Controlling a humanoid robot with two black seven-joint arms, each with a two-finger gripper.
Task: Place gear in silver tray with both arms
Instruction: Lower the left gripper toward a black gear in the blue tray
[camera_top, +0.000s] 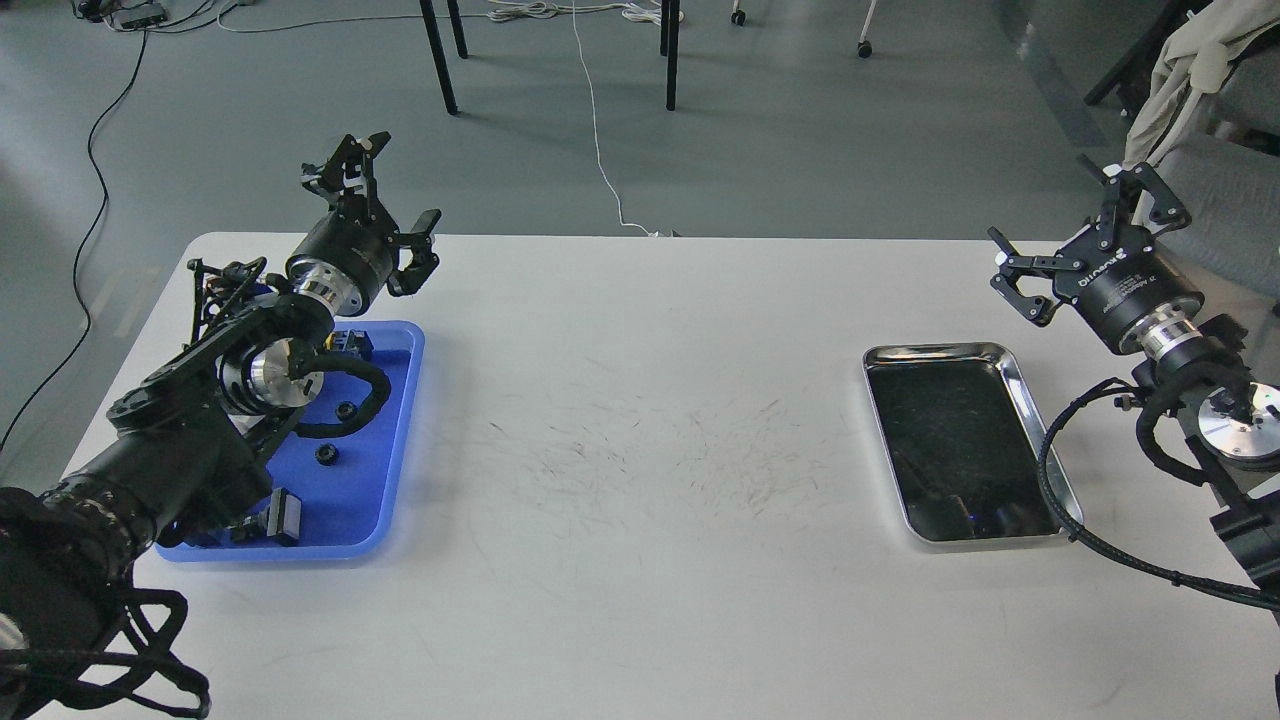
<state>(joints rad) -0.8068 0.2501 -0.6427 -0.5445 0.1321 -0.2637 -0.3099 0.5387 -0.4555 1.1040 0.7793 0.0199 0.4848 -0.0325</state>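
Observation:
Two small black gears (346, 410) (327, 454) lie in the blue plastic tray (372, 492) at the table's left. My left gripper (392, 205) hovers above the tray's far end, pointing up and away, open and holding nothing. My left arm covers the tray's left part. The silver tray (935, 351) sits at the right of the table, its dark reflective bottom bare. My right gripper (1062, 228) is just beyond that tray's far right corner, raised, open and empty.
Other black parts (350, 343) (280, 520) lie in the blue tray. The white table (640, 420) is scuffed in the middle. A black cable from my right arm loops along the silver tray's right rim (1045, 470). Chair legs and cords are on the floor beyond.

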